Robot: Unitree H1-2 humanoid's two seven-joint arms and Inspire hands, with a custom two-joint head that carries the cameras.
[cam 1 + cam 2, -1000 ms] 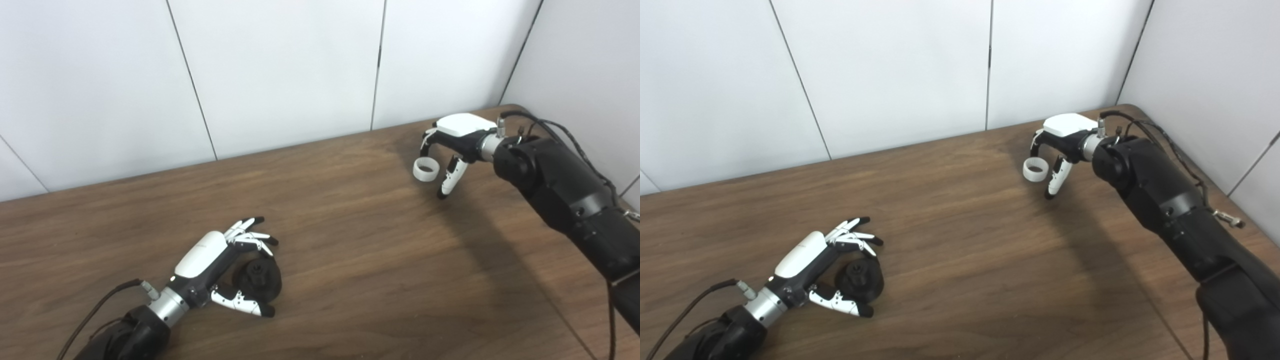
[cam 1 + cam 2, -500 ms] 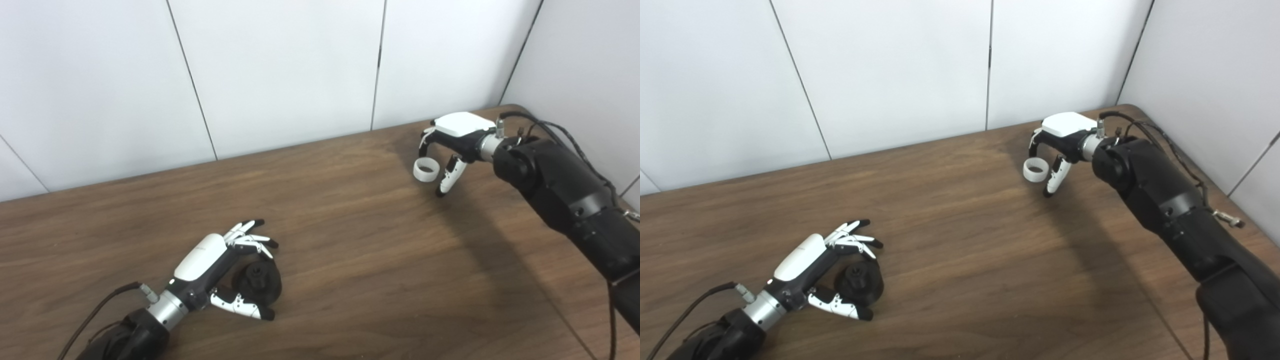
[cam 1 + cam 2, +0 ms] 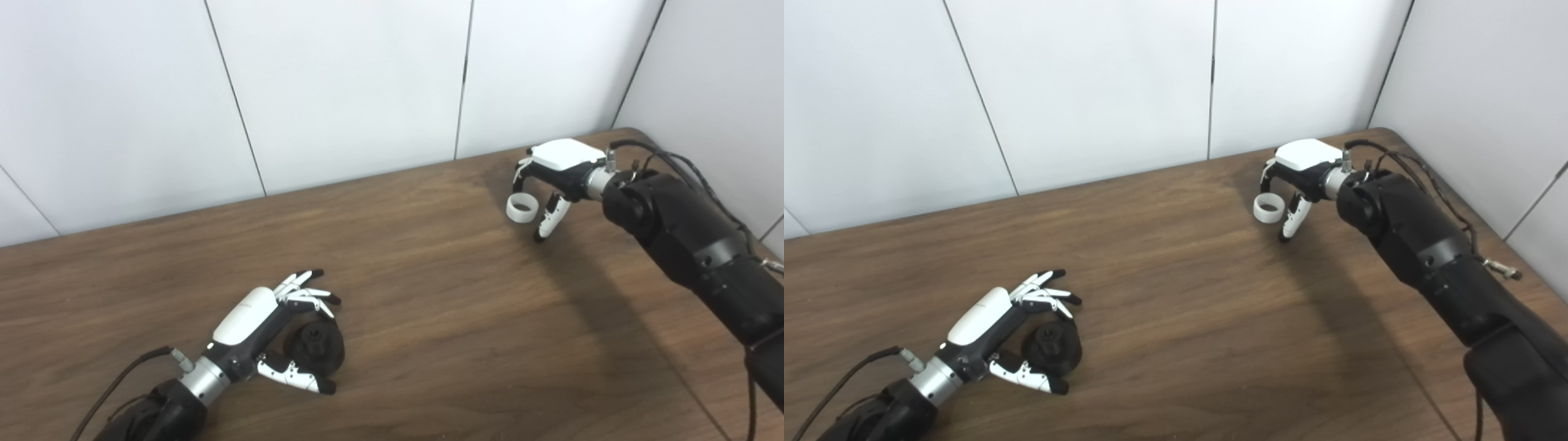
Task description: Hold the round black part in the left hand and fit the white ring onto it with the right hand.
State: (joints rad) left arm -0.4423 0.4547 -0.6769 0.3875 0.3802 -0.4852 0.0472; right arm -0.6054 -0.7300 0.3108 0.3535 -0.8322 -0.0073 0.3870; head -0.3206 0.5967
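The round black part [image 3: 318,346] lies on the wooden table [image 3: 429,306] near the front left. My left hand [image 3: 260,321] is open around it, with the fingers [image 3: 306,293] spread just above it and the thumb below it. The white ring [image 3: 522,207] lies on the table at the far right. My right hand [image 3: 557,171] arches over it, open. Its curled fingers [image 3: 520,174] come down at the ring's far side and the thumb hangs just right of it. I cannot tell whether the fingers touch the ring.
White wall panels [image 3: 343,86] run close behind the table, and another wall [image 3: 716,79] stands at the right, past the table's rounded far corner. Cables trail from both forearms.
My left hand has stayed almost in place. The right hand and forearm shifted only slightly. The ring and the black part have stayed in place.
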